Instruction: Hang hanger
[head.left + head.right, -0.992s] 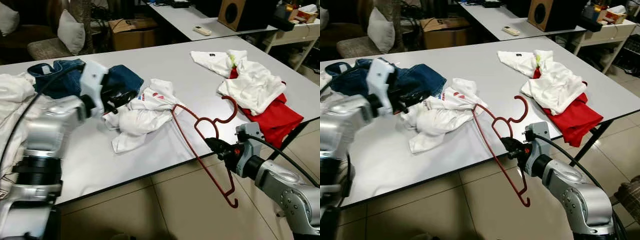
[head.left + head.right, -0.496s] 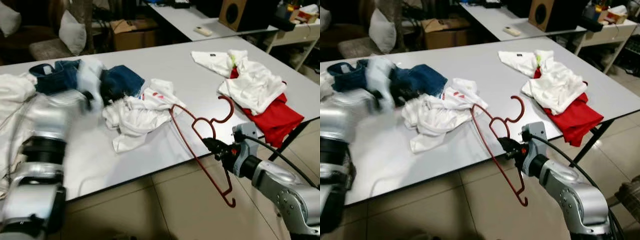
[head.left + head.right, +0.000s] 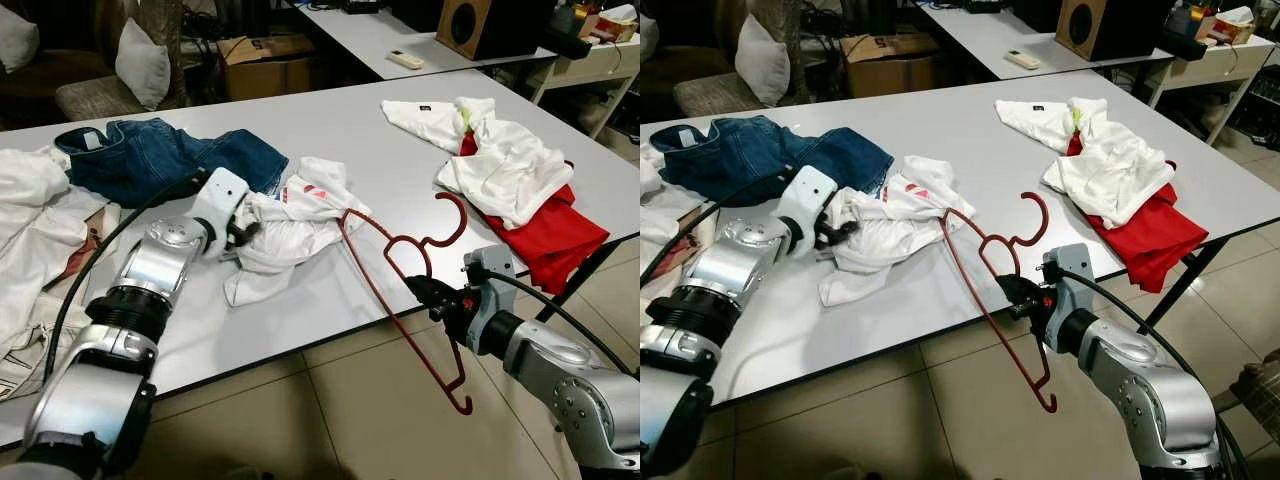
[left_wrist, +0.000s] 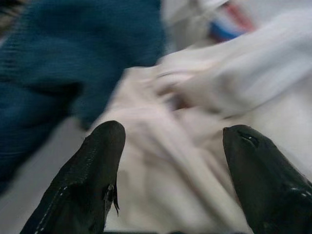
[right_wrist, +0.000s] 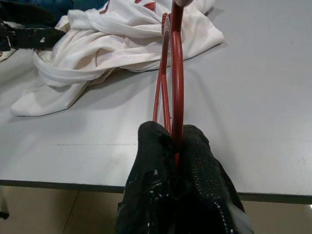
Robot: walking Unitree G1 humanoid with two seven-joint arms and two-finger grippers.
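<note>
Right end effector (image 3: 422,291) is clamped on the red hanger (image 3: 400,290), held at the surface (image 3: 370,140) front edge. Farther back, left end effector (image 3: 243,232), fingers apart, meets the white shirt (image 3: 290,225) beside jeans (image 3: 160,160).

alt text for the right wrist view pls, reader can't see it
The right gripper is shut on a red hanger, whose thin frame runs away from the camera across a grey table. The hanger's far end reaches a crumpled white shirt, and the left gripper sits at the shirt's other side.
</note>
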